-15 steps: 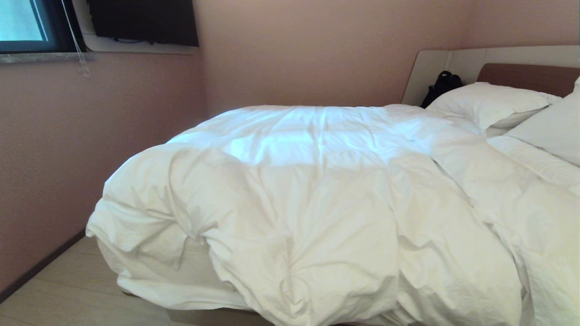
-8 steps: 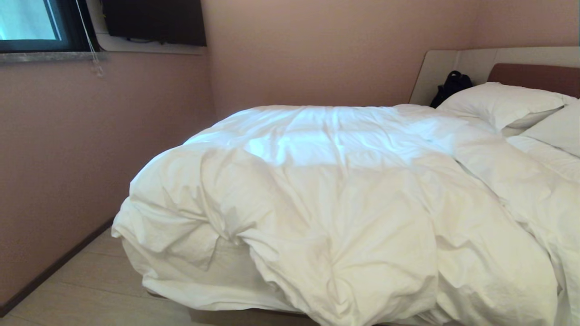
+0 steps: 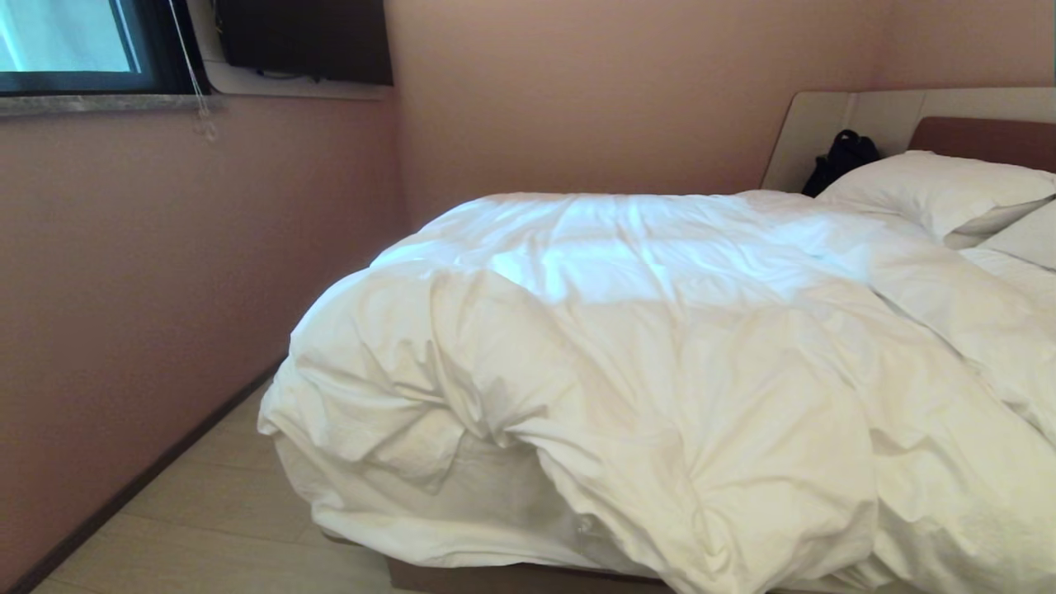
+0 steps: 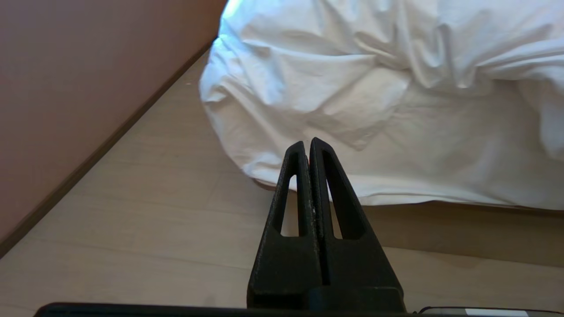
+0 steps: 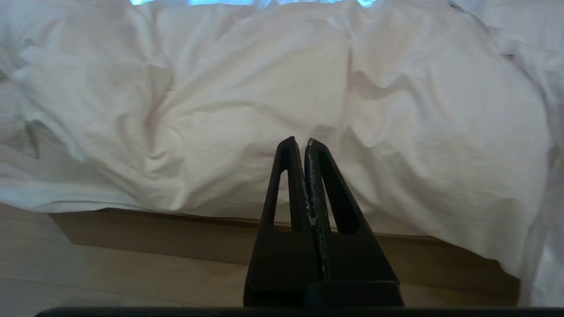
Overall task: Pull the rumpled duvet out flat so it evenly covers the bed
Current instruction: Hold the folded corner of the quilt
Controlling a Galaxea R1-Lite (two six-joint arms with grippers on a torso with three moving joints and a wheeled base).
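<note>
The duvet [image 3: 660, 355] lies bunched over the bed [image 3: 528, 577] foot. Left gripper [image 4: 307, 145] and right gripper [image 5: 301, 144] hang low before it, the fingers of the 2 pressed together, empty, probably awaiting a closer approach.

You can't see either arm in the head view. The duvet [image 3: 660, 355] runs off the right and lower edges and hides most of the bed [image 3: 528, 576] base. The second pillow [image 3: 1027, 238] and the headboard [image 3: 982, 136] are cut off at the right.
</note>
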